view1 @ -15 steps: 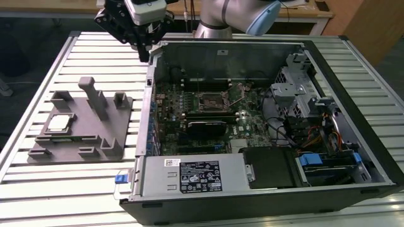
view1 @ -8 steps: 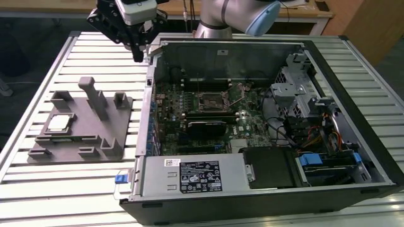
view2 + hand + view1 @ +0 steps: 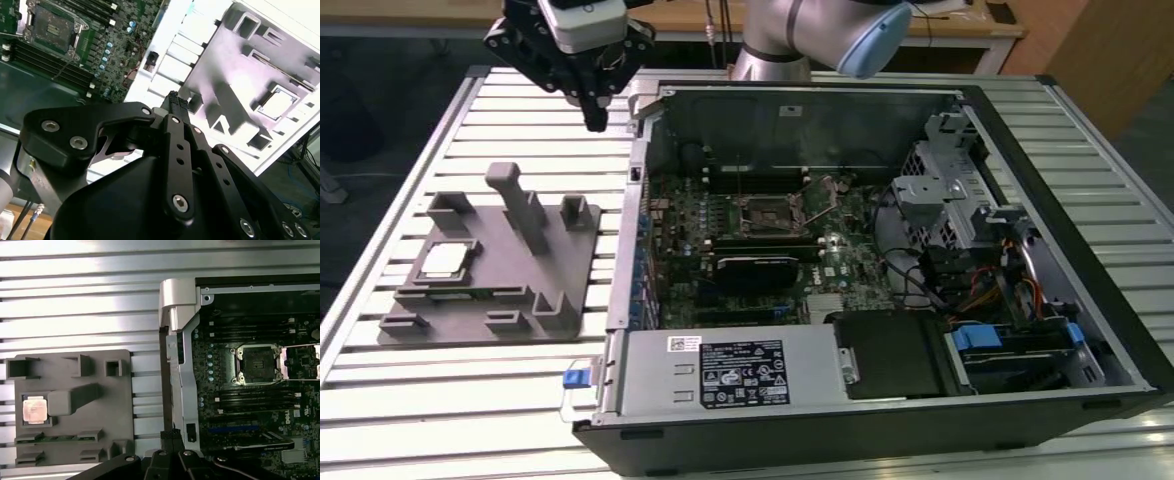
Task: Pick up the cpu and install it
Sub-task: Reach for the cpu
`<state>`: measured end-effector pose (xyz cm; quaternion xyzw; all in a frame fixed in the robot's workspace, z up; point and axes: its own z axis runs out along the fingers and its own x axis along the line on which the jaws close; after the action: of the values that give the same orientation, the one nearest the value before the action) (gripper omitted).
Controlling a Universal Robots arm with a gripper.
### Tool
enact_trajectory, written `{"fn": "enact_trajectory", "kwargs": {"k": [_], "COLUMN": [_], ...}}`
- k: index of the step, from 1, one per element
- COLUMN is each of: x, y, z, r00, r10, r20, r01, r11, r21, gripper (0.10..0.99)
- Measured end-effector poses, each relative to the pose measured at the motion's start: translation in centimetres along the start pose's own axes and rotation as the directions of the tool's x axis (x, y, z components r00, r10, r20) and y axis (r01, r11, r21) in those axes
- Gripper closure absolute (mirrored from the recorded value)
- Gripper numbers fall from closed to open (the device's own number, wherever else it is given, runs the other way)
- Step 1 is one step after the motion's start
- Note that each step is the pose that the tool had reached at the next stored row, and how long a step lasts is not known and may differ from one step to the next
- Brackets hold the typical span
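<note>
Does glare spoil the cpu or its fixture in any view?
Second wrist view: glare washes the grey fixture pale and the cpu nearly white. First wrist view: the cpu is readable, with a pale pinkish sheen. Exterior view: even light, cpu readable, computer case interior darker.

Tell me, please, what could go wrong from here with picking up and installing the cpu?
1. The cpu lies flat in a recess of the grey fixture, beside its upright posts; the gripper might strike a post on the way down or get a poor hold.
2. The socket lies inside the case, past its raised wall, which the arm could clip.
</note>
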<state>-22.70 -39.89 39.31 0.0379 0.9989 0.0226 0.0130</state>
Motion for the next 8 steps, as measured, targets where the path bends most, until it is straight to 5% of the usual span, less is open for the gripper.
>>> {"fn": "enact_trajectory", "kwargs": {"k": [8], "x": [1.47], "y": [-0.11], "z": [-0.03], "r00": [1.0], "r10": [0.0], "r20": [0.0], "r01": [0.0], "r11": [1.0], "r21": [0.0], "gripper": [0.98]}}
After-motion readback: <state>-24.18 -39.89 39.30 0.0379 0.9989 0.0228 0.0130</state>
